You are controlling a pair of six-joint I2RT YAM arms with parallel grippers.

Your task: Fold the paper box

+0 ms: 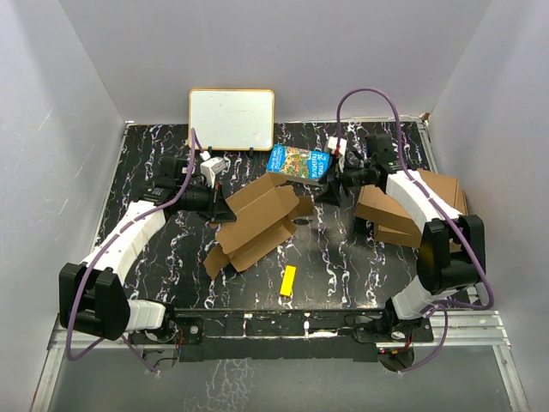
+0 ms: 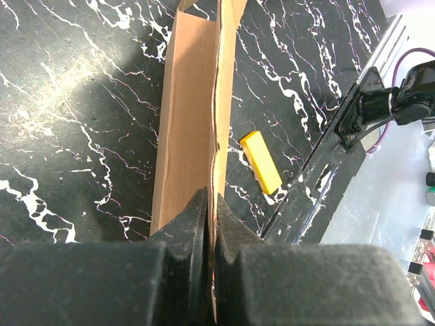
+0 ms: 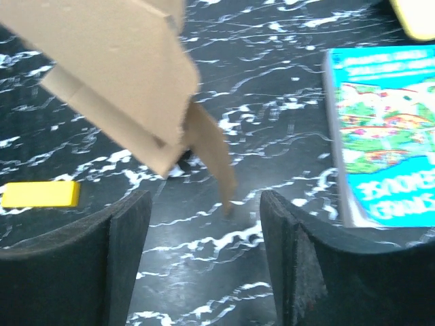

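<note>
The paper box [image 1: 257, 221] is a brown die-cut cardboard piece, partly folded, held up above mid-table with flaps spread. My left gripper [image 1: 214, 203] is shut on its left edge. In the left wrist view the black fingers [image 2: 194, 224] pinch a thin upright cardboard wall [image 2: 187, 129] between them. My right gripper [image 1: 330, 190] is open and empty just right of the box's far corner. In the right wrist view a cardboard flap [image 3: 122, 75] and a hanging tab [image 3: 214, 159] lie ahead of the open fingers [image 3: 122, 238], not between them.
A blue picture book [image 1: 300, 162] lies behind the box, also in the right wrist view [image 3: 384, 136]. A yellow block [image 1: 288, 281] lies near the front edge. Two finished brown boxes [image 1: 403, 210] stand at right. A whiteboard [image 1: 232, 118] leans at the back.
</note>
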